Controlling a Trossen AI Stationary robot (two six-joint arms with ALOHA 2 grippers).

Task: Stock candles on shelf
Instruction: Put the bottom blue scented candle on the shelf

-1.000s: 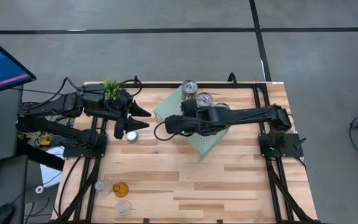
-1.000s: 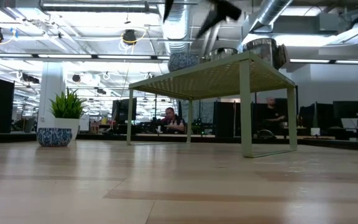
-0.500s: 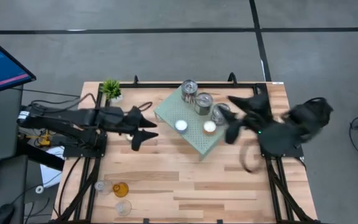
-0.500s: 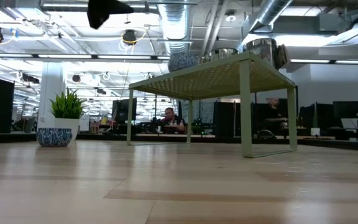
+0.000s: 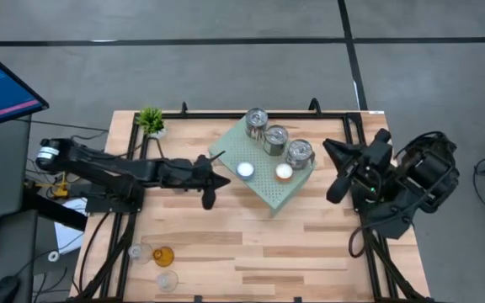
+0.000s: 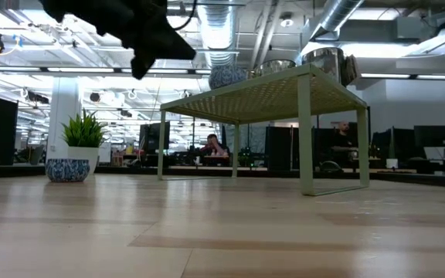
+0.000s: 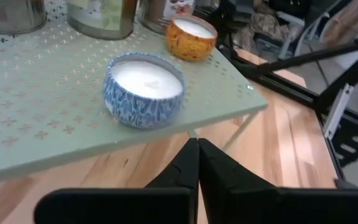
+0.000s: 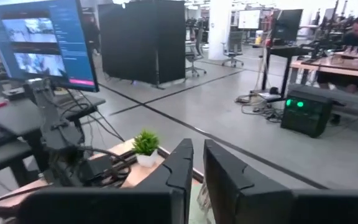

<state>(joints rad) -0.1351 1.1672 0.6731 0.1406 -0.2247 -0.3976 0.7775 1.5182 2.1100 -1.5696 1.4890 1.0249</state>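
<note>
Overhead: mint-green shelf (image 5: 269, 189) bearing three silver tins (image 5: 276, 140) and two small candles (image 5: 245, 170); left gripper (image 5: 211, 187) just beside it, right gripper (image 5: 337, 172) apart at the table's right edge.

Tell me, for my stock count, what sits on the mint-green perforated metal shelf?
On the shelf: three silver tins, a blue patterned candle and an orange one. Nothing looks covered.

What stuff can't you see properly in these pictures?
- Small glass candles at the table's near-left corner: too small in the high view to see in detail.
- Candles on the shelf: in the low view its top hides all but their tops.
- Right gripper: whether it is fully shut; the high view is too far.
</note>
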